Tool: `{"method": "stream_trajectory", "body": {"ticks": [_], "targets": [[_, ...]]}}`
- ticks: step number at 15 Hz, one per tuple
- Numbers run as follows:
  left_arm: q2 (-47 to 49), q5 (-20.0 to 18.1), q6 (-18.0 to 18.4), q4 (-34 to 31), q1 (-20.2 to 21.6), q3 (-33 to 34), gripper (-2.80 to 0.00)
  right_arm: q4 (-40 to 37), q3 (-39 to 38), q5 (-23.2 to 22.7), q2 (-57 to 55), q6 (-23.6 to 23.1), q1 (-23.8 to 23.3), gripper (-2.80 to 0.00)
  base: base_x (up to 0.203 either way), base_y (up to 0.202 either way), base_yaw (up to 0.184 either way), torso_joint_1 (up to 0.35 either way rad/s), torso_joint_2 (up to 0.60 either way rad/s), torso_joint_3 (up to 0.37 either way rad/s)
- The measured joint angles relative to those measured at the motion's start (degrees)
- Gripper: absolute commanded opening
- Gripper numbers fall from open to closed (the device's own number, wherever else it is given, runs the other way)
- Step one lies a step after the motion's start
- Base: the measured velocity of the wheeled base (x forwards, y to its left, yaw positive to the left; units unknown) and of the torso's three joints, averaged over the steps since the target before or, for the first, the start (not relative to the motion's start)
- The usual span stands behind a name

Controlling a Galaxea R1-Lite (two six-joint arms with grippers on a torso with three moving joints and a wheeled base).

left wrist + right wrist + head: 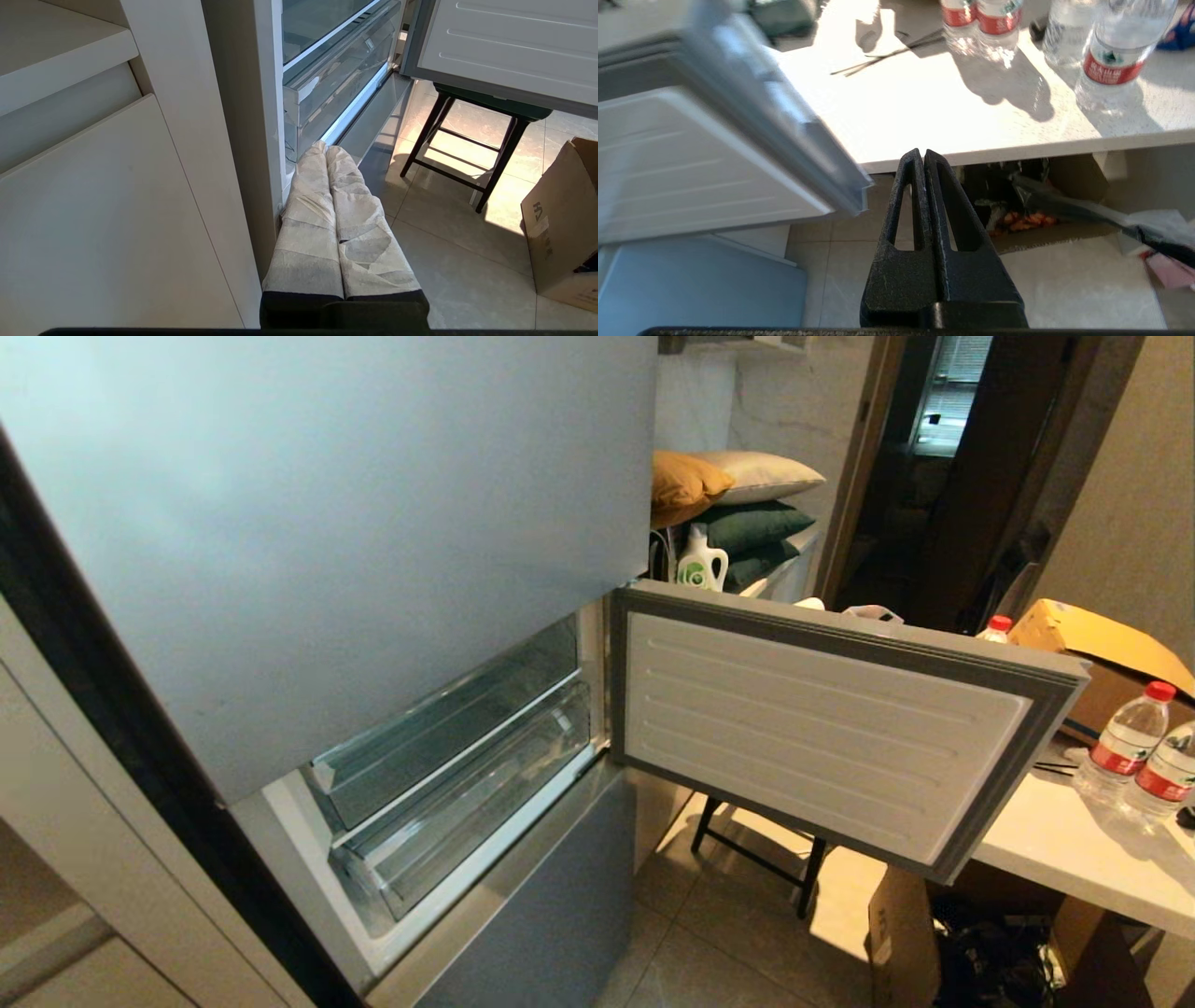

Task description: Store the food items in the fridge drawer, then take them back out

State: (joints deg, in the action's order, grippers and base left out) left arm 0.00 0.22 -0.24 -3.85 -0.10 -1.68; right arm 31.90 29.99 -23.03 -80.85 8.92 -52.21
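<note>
Behind the swung-out fridge door [822,728], low in the silver-grey fridge [327,523], sat the fridge drawer [467,793]: a wide, shallow clear-plastic tray w/ a thick front lip, pushed in under a second clear tray [439,728] of the same make. Nothing was visible inside it; the food items showed in no view. Its front edge lay flush w/ the white frame of the compartment, open air directly in front. The door stood wide to the right, its ribbed white liner facing the opening, its far corner overhanging the white table [1055,849]. Below the door was bare tiled floor [709,943], w/ a dark stool [467,140] beyond and a cardboard box [560,224] farther right. Water bottles [1130,737] stood on the table. Left gripper [325,148], fingers wrapped in pale tape and pressed together, held nothing and pointed at the bottom corner of the compartment, beside the beige cabinet [117,210]. Right gripper [923,154], black fingers also together & empty, hung near the door's outer corner, just before the table edge.
</note>
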Motion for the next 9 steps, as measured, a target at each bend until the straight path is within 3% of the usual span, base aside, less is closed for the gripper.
{"method": "stream_trajectory", "body": {"ticks": [4, 9], "targets": [[0.0, 0.0, 0.0, 0.0, 0.0, 0.0, -2.8, 7.9, 2.6, -1.7, -10.6, 0.2, -0.6, -2.8, 0.0, 0.0, 0.0, 0.0, 0.0, 0.0], [0.0, 0.0, 0.0, 0.0, 0.0, 0.0, -2.8, 9.2, 10.6, -4.8, -19.8, 0.6, 1.9, -2.8, 0.0, 0.0, 0.0, 0.0, 0.0, 0.0]]}}
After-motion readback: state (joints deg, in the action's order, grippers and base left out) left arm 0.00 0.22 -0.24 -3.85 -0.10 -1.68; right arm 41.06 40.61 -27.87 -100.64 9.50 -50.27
